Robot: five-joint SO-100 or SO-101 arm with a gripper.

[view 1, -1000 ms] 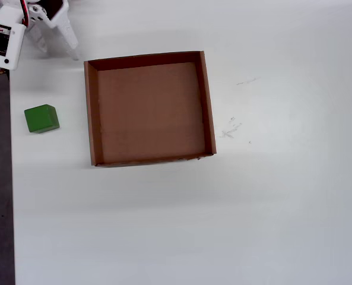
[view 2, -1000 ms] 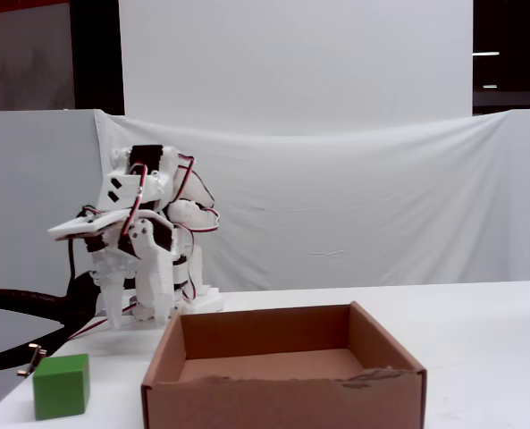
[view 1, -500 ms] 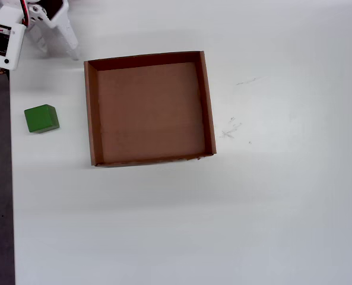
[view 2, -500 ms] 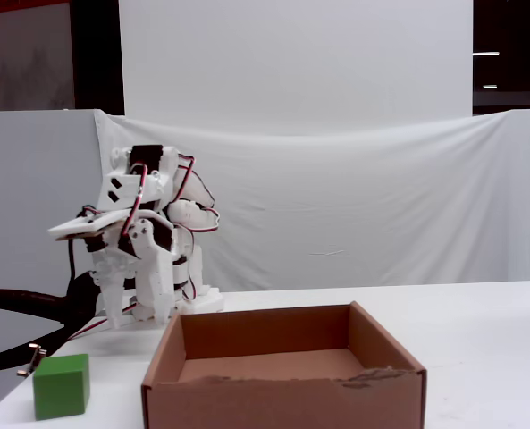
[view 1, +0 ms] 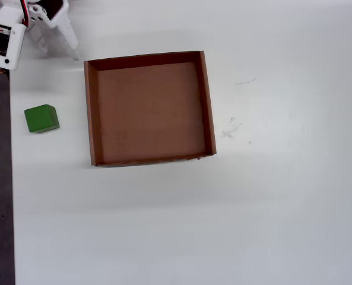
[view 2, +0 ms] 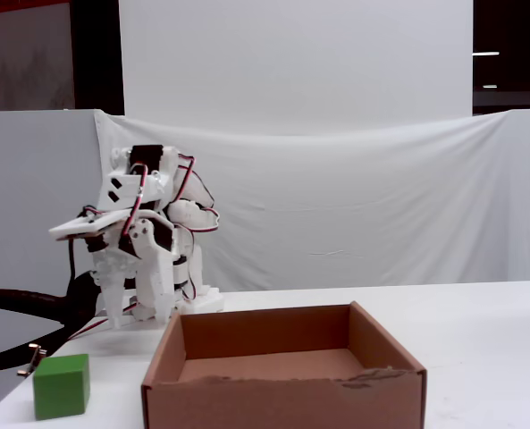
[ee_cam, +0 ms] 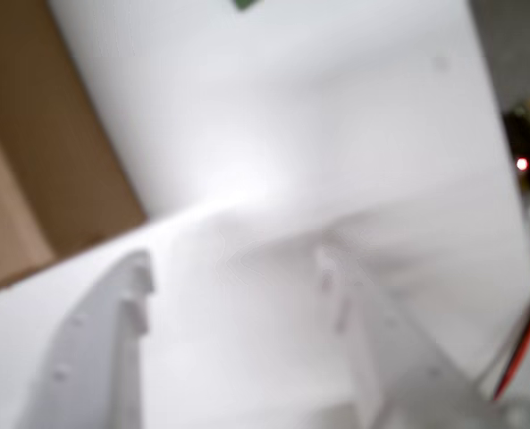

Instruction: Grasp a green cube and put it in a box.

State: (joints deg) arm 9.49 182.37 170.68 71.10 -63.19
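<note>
White tabletop [view 1: 282,208] fills your overhead view, bearing the brown cardboard box [view 1: 91,119], whose floor is bare. Your folded arm [view 2: 144,241] sits at the table's far corner in the fixed view, behind the box. In the wrist view your gripper [ee_cam: 233,268] hangs over bare table, its two white fingers [ee_cam: 121,313] spread apart with nothing between them. The green cube [view 1: 42,118] rests on the table near the box's left wall in the overhead view, apart from it, close to the table's edge.

The blurred hand [ee_cam: 233,268], fingers apart, hangs over the white table [ee_cam: 318,134] beside the box [ee_cam: 50,170].
</note>
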